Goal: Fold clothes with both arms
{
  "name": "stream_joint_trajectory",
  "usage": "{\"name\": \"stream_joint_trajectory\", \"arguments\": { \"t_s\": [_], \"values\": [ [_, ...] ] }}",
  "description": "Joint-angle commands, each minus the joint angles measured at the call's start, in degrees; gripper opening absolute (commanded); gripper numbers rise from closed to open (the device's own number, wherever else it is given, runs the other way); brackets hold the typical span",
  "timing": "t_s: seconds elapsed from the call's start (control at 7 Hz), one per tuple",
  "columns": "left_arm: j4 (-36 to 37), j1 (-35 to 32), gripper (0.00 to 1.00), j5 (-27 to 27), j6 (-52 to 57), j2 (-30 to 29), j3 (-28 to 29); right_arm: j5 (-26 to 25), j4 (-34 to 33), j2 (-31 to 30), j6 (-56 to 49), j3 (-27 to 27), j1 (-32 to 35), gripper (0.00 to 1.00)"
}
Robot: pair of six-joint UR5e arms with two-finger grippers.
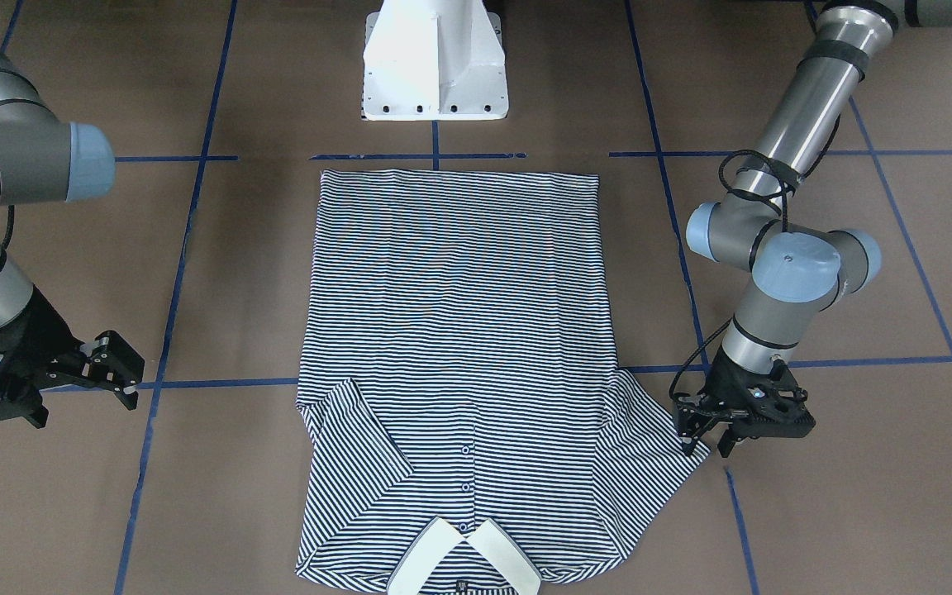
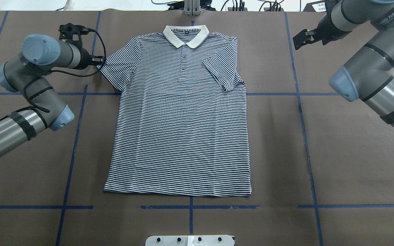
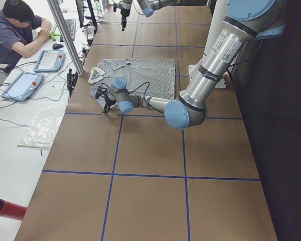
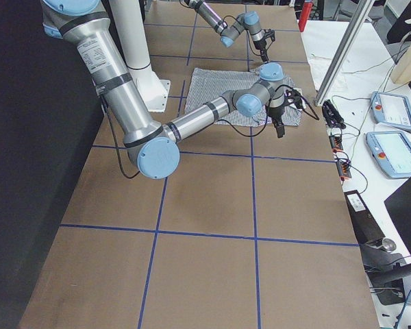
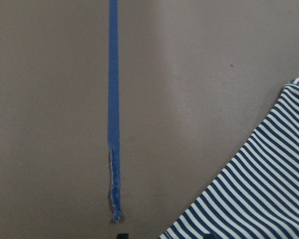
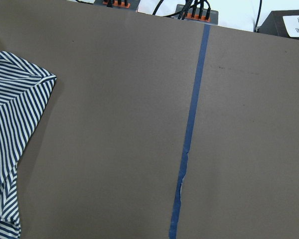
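The striped polo shirt (image 1: pixel 455 330) lies flat and front-up on the brown table (image 1: pixel 856 496). Its straight hem is nearest the white pedestal base (image 1: pixel 435 66), and its white collar (image 1: pixel 464 558) is at the far end from that base. The sleeve on the robot's right (image 1: pixel 360 438) is turned in and lies diagonally over the shirt's chest. The sleeve on the robot's left (image 1: pixel 649 438) is spread out flat beyond the shirt's side seam.

The left gripper (image 1: pixel 706 446) slants down toward the outer tip of that spread sleeve. Its fingers are parted and hold nothing. In the front-facing view the inner fingertip meets the sleeve's edge, though the pictures do not show whether it actually touches the cloth. The left wrist camera shows the striped sleeve edge running in between the two fingertips at the bottom of its view, with bare table and a strip of blue tape (image 5: pixel 113 109) on the side away from the shirt.

The right gripper (image 1: pixel 130 382) is well apart from the shirt, out past the side with the folded sleeve and level with the shirt's shoulders. Its jaws are spread and empty. The right wrist camera shows only the shirt's folded shoulder corner at the edge of its frame.
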Motion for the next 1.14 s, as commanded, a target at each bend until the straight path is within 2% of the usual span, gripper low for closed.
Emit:
{"name": "stream_joint_trajectory", "arguments": {
  "t_s": [0.0, 0.14, 0.29, 0.71, 1.0],
  "values": [
    [-0.04, 0.07, 0.44, 0.0, 0.01, -0.2, 0.1, -0.03, 0.0, 0.0, 0.09, -0.02, -0.01, 1.0],
    [-0.99, 0.07, 0.19, 0.0, -0.16, -0.03, 0.1, -0.03, 0.0, 0.0, 0.09, -0.02, -0.01, 1.0],
    [-1.35, 0.07, 0.0, 0.0, -0.17, 0.06, 0.1, -0.03, 0.0, 0.0, 0.17, -0.02, -0.01, 1.0],
    [-0.57, 0.07, 0.0, -0.08, -0.34, -0.55, -1.99, -0.03, 0.0, 0.0, 0.26, -0.02, -0.01, 1.0],
    [7.99, 0.51, 0.0, -0.09, -1.3, -5.36, -4.12, -0.12, 0.0, -0.09, 0.61, -0.02, -0.01, 1.0]
  ]
}}
